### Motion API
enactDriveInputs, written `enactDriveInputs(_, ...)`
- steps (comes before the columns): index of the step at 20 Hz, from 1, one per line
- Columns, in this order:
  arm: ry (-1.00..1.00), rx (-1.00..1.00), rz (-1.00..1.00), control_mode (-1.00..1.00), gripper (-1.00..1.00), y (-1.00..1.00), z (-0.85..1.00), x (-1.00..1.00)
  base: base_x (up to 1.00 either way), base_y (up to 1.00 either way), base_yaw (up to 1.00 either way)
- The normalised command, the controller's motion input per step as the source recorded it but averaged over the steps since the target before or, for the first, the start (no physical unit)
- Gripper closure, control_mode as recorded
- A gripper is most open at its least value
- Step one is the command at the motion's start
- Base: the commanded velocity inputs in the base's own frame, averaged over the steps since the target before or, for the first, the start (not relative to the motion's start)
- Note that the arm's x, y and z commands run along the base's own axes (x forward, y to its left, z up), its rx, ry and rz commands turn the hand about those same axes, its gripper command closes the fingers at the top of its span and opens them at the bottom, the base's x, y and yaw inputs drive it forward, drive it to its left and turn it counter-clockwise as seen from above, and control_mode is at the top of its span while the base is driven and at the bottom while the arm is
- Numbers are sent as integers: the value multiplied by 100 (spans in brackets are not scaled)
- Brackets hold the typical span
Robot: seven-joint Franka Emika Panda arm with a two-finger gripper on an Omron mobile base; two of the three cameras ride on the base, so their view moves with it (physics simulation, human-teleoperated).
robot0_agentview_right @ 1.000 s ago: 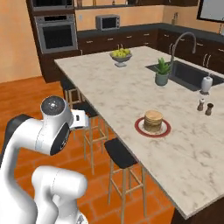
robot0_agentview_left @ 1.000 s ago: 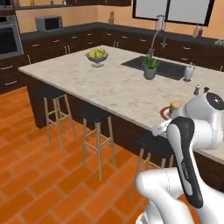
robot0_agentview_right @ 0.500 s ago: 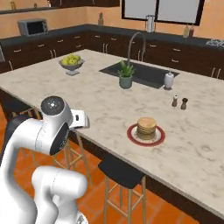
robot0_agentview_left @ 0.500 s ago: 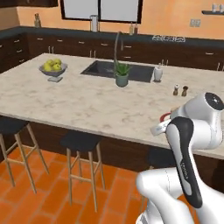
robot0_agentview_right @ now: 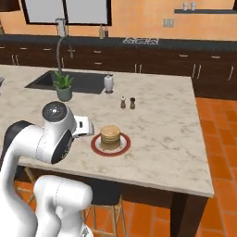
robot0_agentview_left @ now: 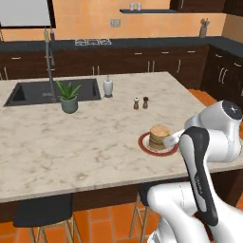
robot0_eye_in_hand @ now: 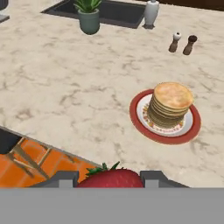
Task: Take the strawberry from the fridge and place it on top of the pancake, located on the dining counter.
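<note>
Beige marbled dining counter [robot0_agentview_left: 71,152] is seen in the left base view, the pancake [robot0_agentview_left: 159,137] near its front edge. In the right base view the same plate sits beside the arm's wrist. In the hand view the strawberry [robot0_eye_in_hand: 114,178] is clamped in the gripper [robot0_eye_in_hand: 109,179], short of the stack: carry step, a reach over and release judged next.

1. Gripper [robot0_eye_in_hand: 109,180] clamps the strawberry [robot0_eye_in_hand: 111,177] between its fingers (green leaves up).
2. Pancake [robot0_eye_in_hand: 170,104] on red-rimmed plate [robot0_eye_in_hand: 139,123], near the dining counter's [robot0_eye_in_hand: 65,87] near edge.
3. Potted plant [robot0_eye_in_hand: 89,15] beside the sink [robot0_eye_in_hand: 114,10].
</note>
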Motion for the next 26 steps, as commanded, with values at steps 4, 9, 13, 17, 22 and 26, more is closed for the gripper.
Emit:
enactDriveInputs(4, 0, 0, 0, 100, 100, 0, 0, 0, 90, 49, -61)
enactDriveInputs(9, 13, 0, -26, -100, 100, 8, 23, 80, 20, 11, -9)
enactDriveInputs(13, 33, 1, -6, -100, 100, -21, 2, 98, 0, 0, 0)
enactDriveInputs(17, 29, 0, 0, -100, 100, -16, -18, 82, 0, 0, 0)
enactDriveInputs(22, 9, -1, 0, -100, 100, 0, -52, 61, 0, 0, 0)
enactDriveInputs(26, 3, 0, 1, -100, 100, 0, -57, 66, 0, 0, 0)
